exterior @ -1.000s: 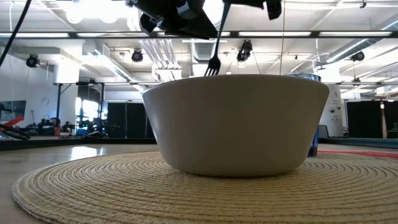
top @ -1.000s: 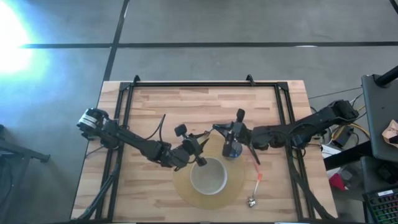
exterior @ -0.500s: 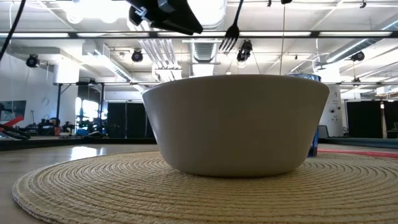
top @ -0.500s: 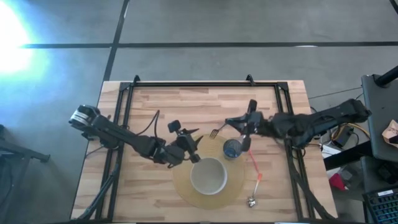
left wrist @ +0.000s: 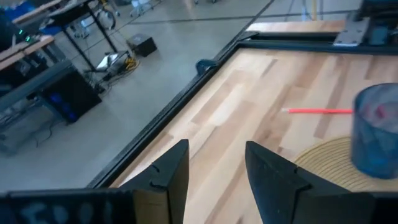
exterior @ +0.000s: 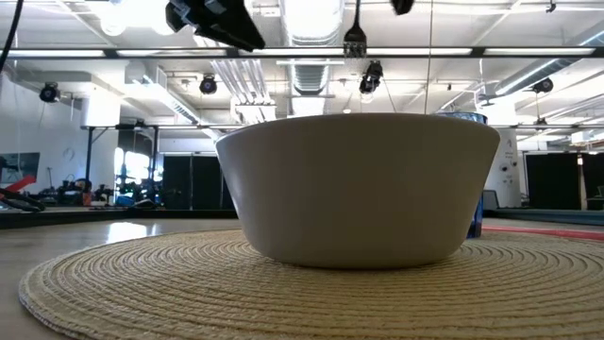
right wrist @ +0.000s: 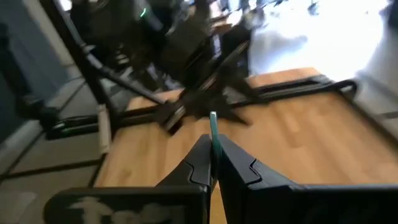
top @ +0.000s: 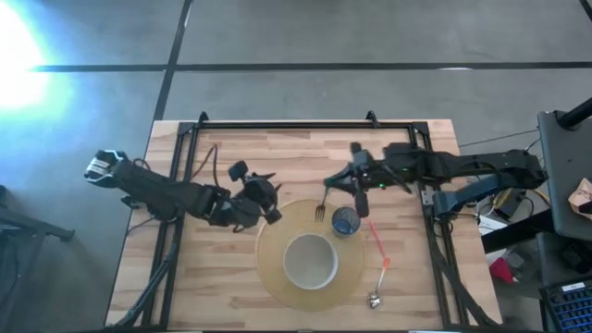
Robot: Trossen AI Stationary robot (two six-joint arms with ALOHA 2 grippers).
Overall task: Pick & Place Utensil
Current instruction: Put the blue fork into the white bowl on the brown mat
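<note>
Placemat [exterior: 283, 283]: round woven mat, nearest the low camera, lying flat on the wooden bench [top: 231, 296].
Bowl [exterior: 359, 189]: white, upright, resting on the placemat near its centre; seen from above at [top: 309, 262].
Blue cup [top: 346, 220]: translucent, upright on the far rim of the placemat, just beyond the bowl; also visible past the left fingers at [left wrist: 376, 130].
Red stick [top: 377, 242]: thin, lying on the bench to the right of the placemat, with a small metallic object [top: 375, 299] near its closer end.
Left end effector [top: 268, 205]: fingers partly open, nothing between them; it hangs above the bench just off the placemat's left far edge. In the left wrist view the two dark fingers [left wrist: 168, 177] frame only bare wood.
Right end effector [top: 340, 180]: fingers pressed together on the handle of the fork [top: 320, 205]; it hangs above the bench just beyond the placemat.
Fork: held off the surface, tines pointing down toward the placemat's far edge beside the blue cup; the tines show above the bowl's rim in the low view [exterior: 355, 40]. In the right wrist view its thin handle [right wrist: 214, 134] rises between the closed fingers.
</note>
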